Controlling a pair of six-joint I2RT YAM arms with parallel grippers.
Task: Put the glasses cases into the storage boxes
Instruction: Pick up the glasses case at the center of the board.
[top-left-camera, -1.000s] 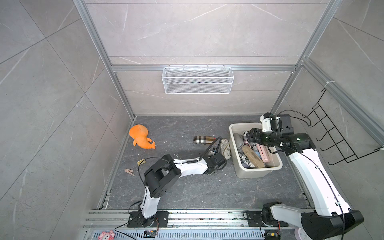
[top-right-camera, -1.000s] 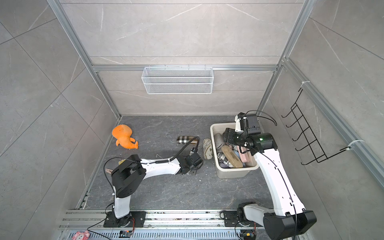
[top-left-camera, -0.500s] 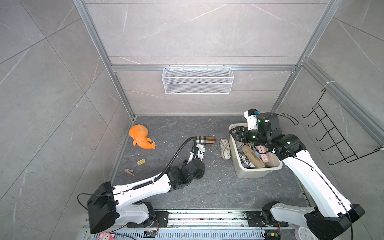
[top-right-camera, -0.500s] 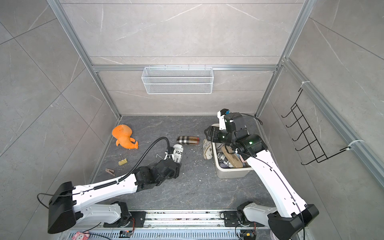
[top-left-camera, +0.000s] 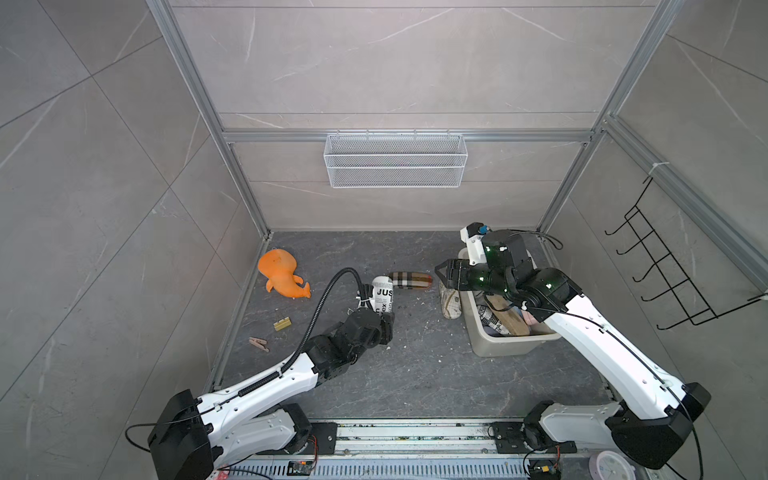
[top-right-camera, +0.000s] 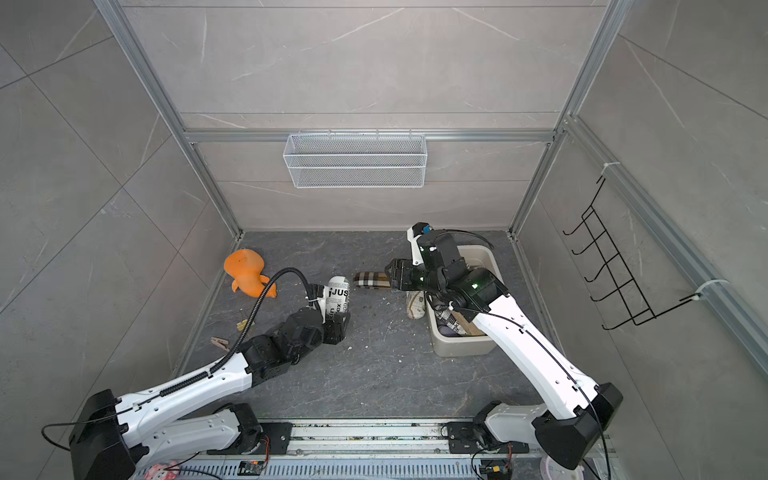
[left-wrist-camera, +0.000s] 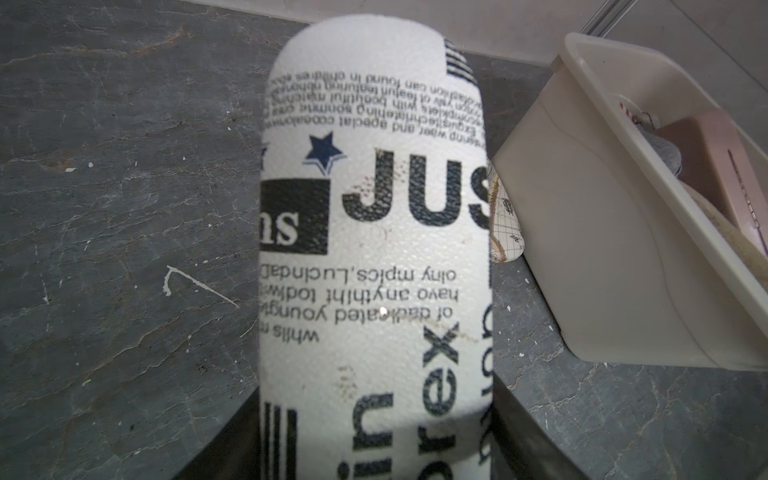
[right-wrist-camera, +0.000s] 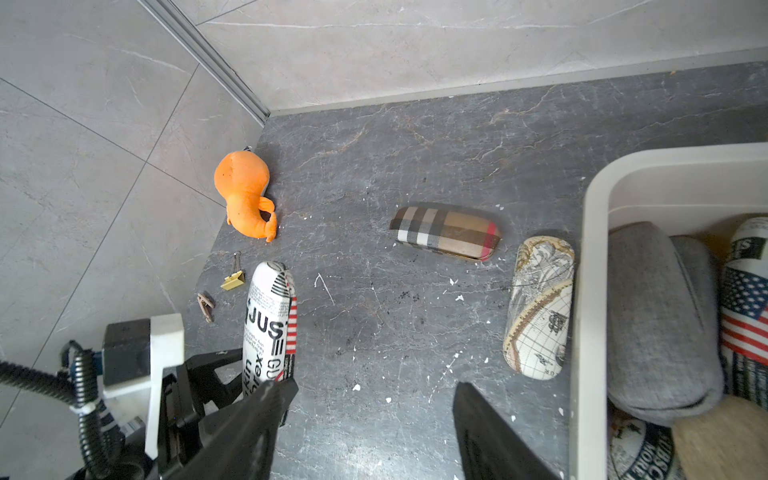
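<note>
**Top view:** the tub (top-left-camera: 498, 349) holds several cases (top-left-camera: 509, 318); three are outside it.
**Left wrist:** the left gripper (left-wrist-camera: 374, 453) clamps the newsprint case (left-wrist-camera: 374, 232).
**Right wrist:** the right gripper (right-wrist-camera: 374, 399), jaws apart and empty, faces the plaid case (right-wrist-camera: 446, 232) and map case (right-wrist-camera: 540, 307) on the floor (right-wrist-camera: 374, 324).

Left jaws clamped, right jaws apart

White-shelled arms (top-left-camera: 270, 380), black joints, black left hand (top-left-camera: 383, 318) and right hand (top-left-camera: 440, 277), green lights (top-left-camera: 480, 279), ribbed black cable (top-left-camera: 319, 307).
</note>
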